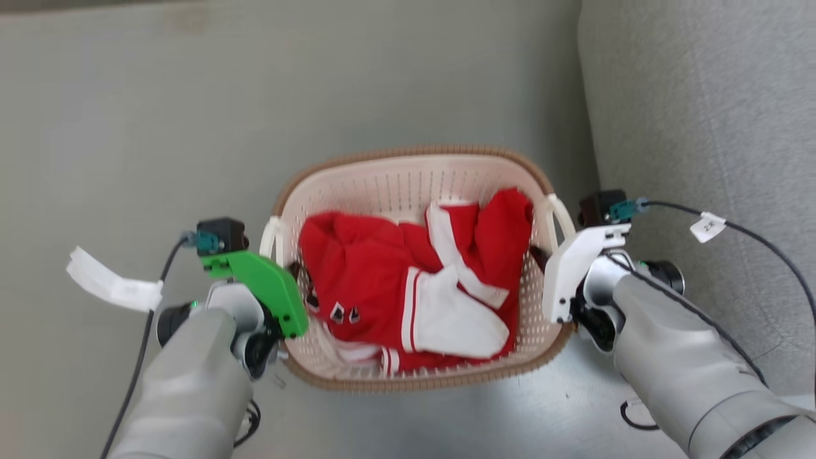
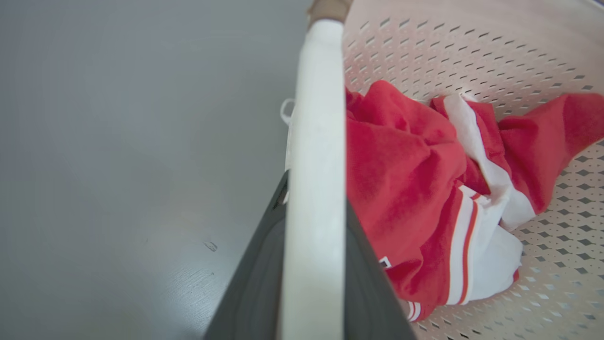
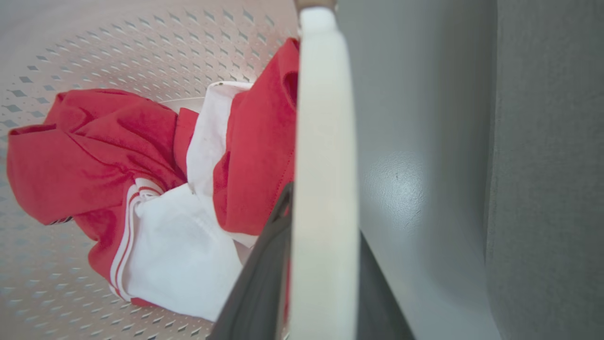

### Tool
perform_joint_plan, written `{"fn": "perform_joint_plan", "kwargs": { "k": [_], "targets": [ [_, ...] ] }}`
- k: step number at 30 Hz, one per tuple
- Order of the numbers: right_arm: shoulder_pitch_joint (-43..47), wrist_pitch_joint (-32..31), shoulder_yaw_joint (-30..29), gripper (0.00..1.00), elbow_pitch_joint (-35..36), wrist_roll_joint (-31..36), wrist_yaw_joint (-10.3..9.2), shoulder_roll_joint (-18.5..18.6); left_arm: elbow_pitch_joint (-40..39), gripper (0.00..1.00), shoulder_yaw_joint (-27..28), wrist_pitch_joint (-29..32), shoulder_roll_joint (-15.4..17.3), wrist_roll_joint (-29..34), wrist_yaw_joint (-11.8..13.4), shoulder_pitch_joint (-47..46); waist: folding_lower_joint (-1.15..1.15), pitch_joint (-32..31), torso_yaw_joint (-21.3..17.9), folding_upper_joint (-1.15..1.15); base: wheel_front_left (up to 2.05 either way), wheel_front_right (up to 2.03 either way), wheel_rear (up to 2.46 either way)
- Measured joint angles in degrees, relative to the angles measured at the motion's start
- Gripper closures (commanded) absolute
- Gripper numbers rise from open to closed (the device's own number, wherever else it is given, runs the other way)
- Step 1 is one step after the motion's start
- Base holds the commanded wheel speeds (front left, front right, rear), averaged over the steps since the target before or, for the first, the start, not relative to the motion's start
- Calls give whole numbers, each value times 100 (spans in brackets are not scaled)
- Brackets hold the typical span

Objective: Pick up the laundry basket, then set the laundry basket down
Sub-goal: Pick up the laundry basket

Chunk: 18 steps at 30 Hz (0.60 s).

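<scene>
The laundry basket (image 1: 408, 172), cream-white and perforated with a brown rim, sits in the middle of the head view holding red and white clothes (image 1: 408, 280). My left gripper (image 1: 292, 273), under its green mount, is at the basket's left white handle (image 1: 271, 239). In the left wrist view the handle (image 2: 316, 118) runs between the two dark fingers of that gripper (image 2: 315, 198), which is shut on it. My right gripper (image 1: 542, 255), under a white mount, is at the right handle (image 1: 562, 217). The right wrist view shows that handle (image 3: 323, 118) clamped by the gripper (image 3: 324, 212).
Grey floor (image 1: 159, 127) lies around the basket on the left and far sides. A grey upholstered sofa (image 1: 701, 127) stands close to the right of the basket and my right arm. Cables with paper tags (image 1: 108, 284) hang from both wrists.
</scene>
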<state>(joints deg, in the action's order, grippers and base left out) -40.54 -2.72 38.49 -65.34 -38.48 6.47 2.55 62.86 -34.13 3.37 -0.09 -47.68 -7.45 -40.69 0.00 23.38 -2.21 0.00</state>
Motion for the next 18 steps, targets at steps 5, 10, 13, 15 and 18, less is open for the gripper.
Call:
{"fn": "perform_joint_plan", "kwargs": {
  "k": [5,10,13,15,18],
  "targets": [
    [167,-243,193,100,-2,-64,-1,-19,133,100,-70,66,-11,-113,0,256,0,-368,-20,0,0,0,0],
    [396,-428,424,100,1,-103,-2,-24,210,100,-125,201,-23,-215,0,532,0,-736,-49,0,0,0,0],
    [516,-492,475,100,3,-156,-2,-33,245,100,-149,224,-27,-243,0,658,0,-881,-62,0,0,0,0],
    [640,-548,528,100,8,-225,-3,-33,263,100,-178,275,-31,-311,0,773,0,-1029,-75,0,0,0,0],
    [798,-599,609,100,16,-303,-11,-33,279,100,-248,322,-32,-415,0,925,0,-1249,-98,0,0,0,0]
  ]
}}
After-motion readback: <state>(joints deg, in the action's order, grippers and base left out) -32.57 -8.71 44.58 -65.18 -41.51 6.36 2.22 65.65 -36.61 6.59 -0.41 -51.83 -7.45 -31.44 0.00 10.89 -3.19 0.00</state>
